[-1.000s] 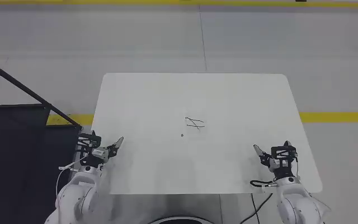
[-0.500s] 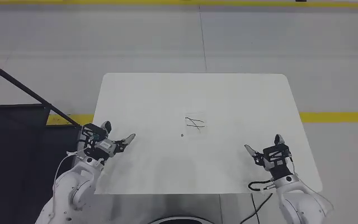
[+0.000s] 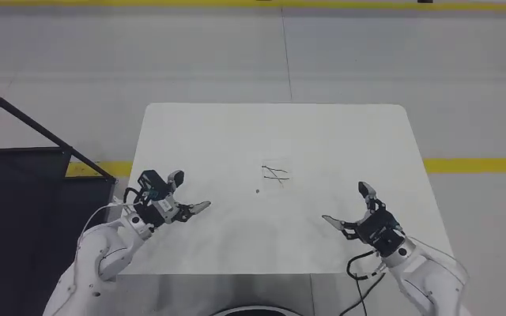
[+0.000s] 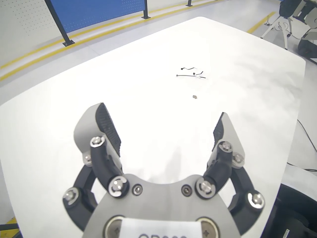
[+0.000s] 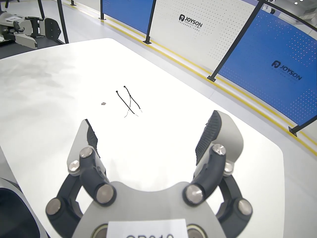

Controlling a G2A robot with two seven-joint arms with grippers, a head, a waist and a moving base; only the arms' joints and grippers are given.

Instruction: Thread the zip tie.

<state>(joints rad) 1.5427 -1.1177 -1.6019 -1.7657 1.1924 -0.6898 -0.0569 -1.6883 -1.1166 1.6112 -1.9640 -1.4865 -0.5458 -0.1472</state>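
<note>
Black plastic zip ties (image 3: 275, 174), thin and kinked, lie crossed mid-way on the smooth white surface (image 3: 237, 134), with a dark speck (image 3: 257, 190) just beside them. Left tool (image 3: 194, 189) and right tool (image 3: 343, 203) hang near the front edge, ribbed pads (image 4: 109, 127) spread apart and empty. The print on the white label (image 4: 158, 229) is cut off.

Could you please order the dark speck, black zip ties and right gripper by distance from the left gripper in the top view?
1. Small dark speck, mid-table, nearest left gripper.
2. Thin black zip ties, just beyond it.
3. Right gripper, table's opposite side.
</note>
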